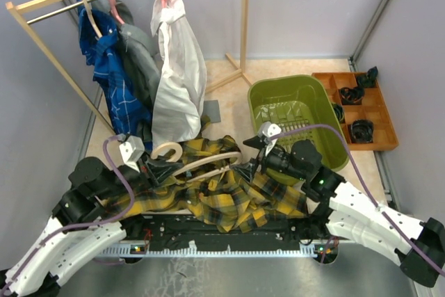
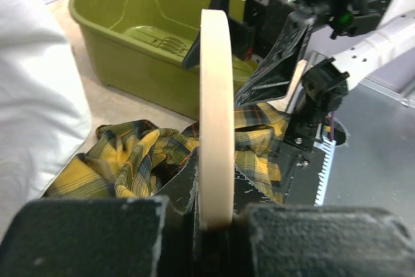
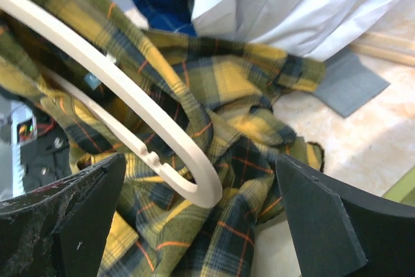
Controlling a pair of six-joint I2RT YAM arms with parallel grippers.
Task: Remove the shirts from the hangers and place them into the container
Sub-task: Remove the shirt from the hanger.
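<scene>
Left gripper [image 2: 214, 222]: clamped on the pale hanger [image 2: 215, 108], anchoring it near the container [image 2: 130, 63].
Right gripper [image 3: 194, 215]: spread wide over the plaid shirt [image 3: 259, 154], likely to take the hanger's free end.

Plaid shirt [image 1: 229, 199] lies crumpled, pale hanger [image 1: 205, 163] bare above it — blue shirt [image 1: 115, 92], grey shirt [image 1: 141, 60], white shirt [image 1: 177, 81] hang; olive container [image 1: 306, 102] rightward.

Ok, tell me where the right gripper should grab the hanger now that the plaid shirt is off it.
Grip the hanger's rounded free tip, coming from the side with the open right gripper. The left gripper is shut on the hanger, and that tip lies clear of the cloth, so a pinch probably catches wood only.
</scene>
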